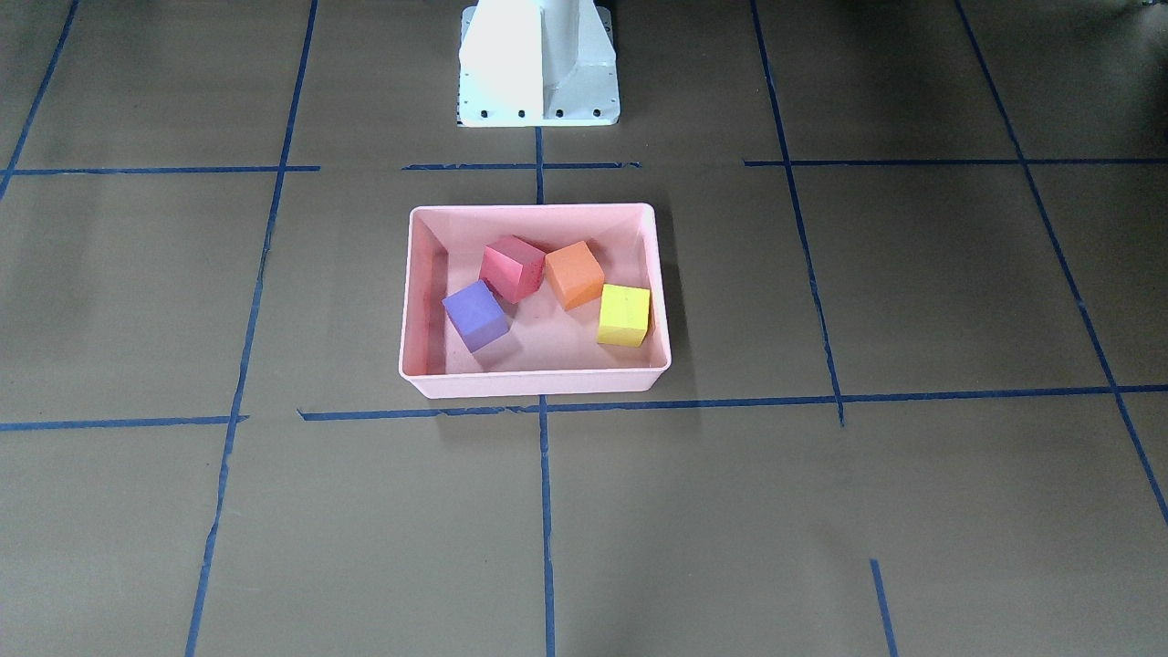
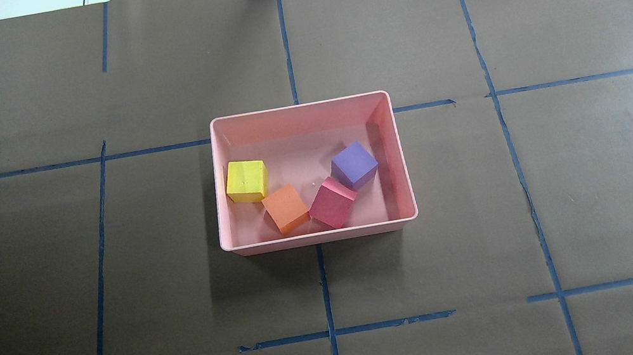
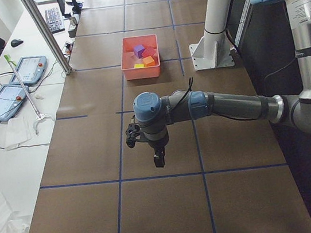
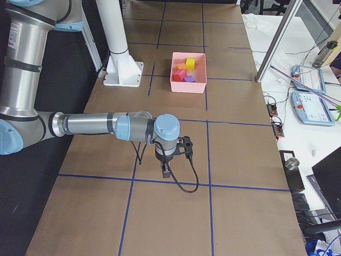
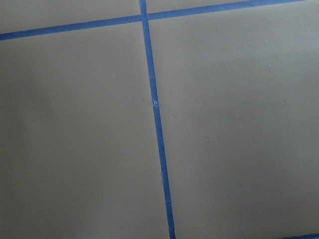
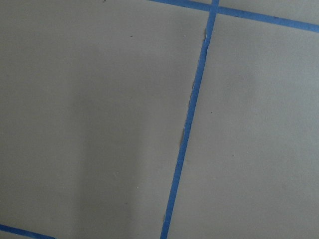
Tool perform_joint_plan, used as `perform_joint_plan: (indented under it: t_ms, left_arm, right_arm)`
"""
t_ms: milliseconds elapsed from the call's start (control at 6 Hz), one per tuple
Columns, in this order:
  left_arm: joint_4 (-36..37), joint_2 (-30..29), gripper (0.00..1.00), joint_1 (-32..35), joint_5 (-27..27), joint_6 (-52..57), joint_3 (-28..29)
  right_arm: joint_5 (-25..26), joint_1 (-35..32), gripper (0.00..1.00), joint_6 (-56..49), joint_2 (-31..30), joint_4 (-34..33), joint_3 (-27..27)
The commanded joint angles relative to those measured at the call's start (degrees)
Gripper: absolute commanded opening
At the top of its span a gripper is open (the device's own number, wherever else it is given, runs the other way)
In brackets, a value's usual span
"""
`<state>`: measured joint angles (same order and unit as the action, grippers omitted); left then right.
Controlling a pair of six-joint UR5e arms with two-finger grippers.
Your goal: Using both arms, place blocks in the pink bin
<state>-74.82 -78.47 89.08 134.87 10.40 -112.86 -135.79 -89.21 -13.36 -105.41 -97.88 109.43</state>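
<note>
The pink bin (image 1: 534, 383) stands at the table's middle, also in the overhead view (image 2: 320, 238). All four blocks lie inside it: purple (image 1: 475, 315), red-pink (image 1: 512, 268), orange (image 1: 575, 274) and yellow. The red-pink block touches the orange and the purple ones. My left gripper (image 3: 159, 161) hangs over bare table far from the bin, seen only in the exterior left view. My right gripper (image 4: 166, 172) hangs the same way at the other end, seen only in the exterior right view. I cannot tell if either is open or shut. Both wrist views show only table.
Brown paper with blue tape lines (image 2: 324, 285) covers the table. The white pedestal base (image 1: 538, 64) stands behind the bin. Tablets (image 3: 8, 96), cables and a metal post (image 3: 45, 33) sit on the white side table, where a person sits.
</note>
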Motion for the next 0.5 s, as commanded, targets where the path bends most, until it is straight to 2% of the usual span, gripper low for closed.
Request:
perform_joint_plan:
  t_ms: [0, 333]
  left_arm:
    - [0.3, 1.1, 1.00, 0.0, 0.2, 0.0, -1.1]
    - [-0.2, 2.7, 1.00, 0.0, 0.8, -0.1, -1.3]
  right_arm:
    - [0.2, -0.2, 1.00, -0.5, 0.0, 0.2, 0.0]
    - [0.3, -1.3, 1.00, -0.6, -0.1, 0.1, 0.1]
